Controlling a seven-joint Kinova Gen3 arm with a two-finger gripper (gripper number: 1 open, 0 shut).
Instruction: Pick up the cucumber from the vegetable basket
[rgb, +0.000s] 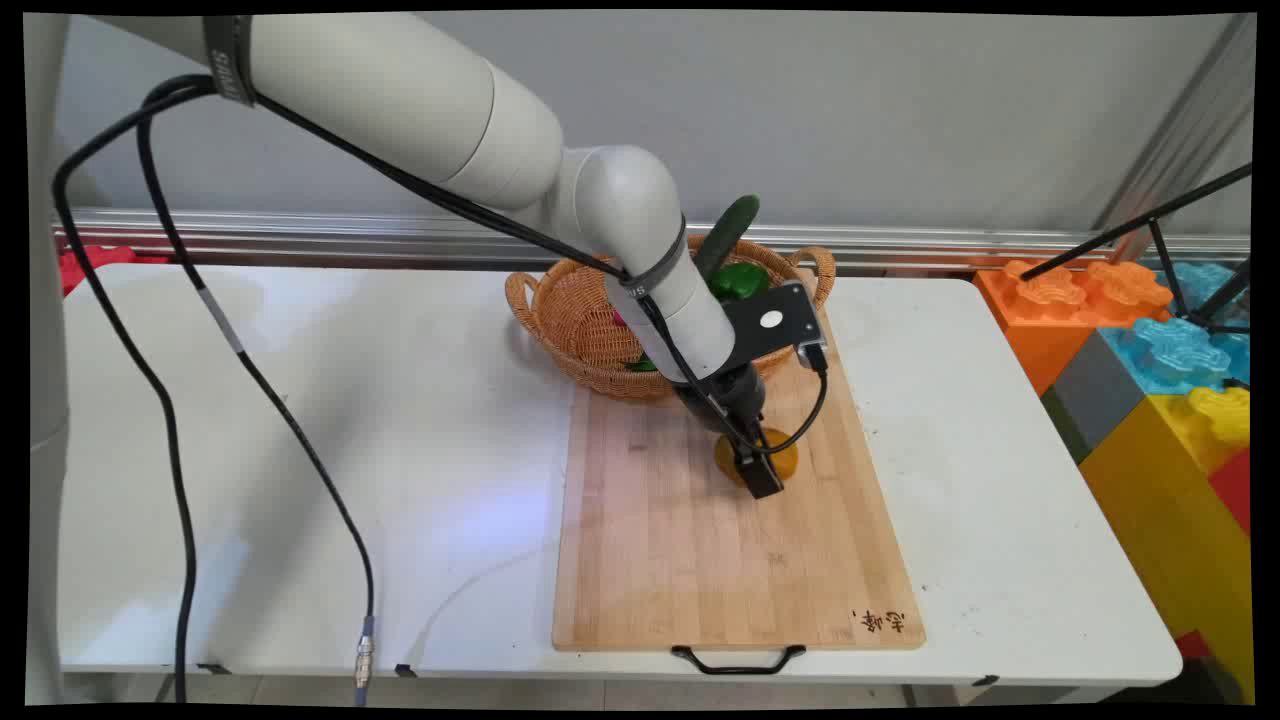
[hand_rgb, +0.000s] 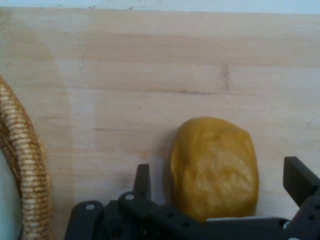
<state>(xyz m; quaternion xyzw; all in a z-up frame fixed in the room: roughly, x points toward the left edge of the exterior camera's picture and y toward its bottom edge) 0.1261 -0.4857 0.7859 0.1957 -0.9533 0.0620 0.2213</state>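
A yellow-orange, potato-shaped lump (rgb: 782, 458) (hand_rgb: 214, 167) lies on the wooden cutting board (rgb: 700, 560) (hand_rgb: 150, 75), just in front of the wicker basket (rgb: 580, 320) (hand_rgb: 27, 165). My gripper (rgb: 757, 470) (hand_rgb: 220, 172) is down over the lump and open. One finger stands on each side of it. In the hand view a narrow gap shows at the left finger (hand_rgb: 143, 180) and a wider one at the right finger (hand_rgb: 299, 180). Neither finger visibly touches the lump.
The basket holds a cucumber (rgb: 728, 232) standing up, a green pepper (rgb: 740, 282) and something pink, partly hidden by the arm. Large toy blocks (rgb: 1150, 350) and a black tripod leg (rgb: 1140, 222) stand at the right. Black cables (rgb: 180, 420) hang at the left.
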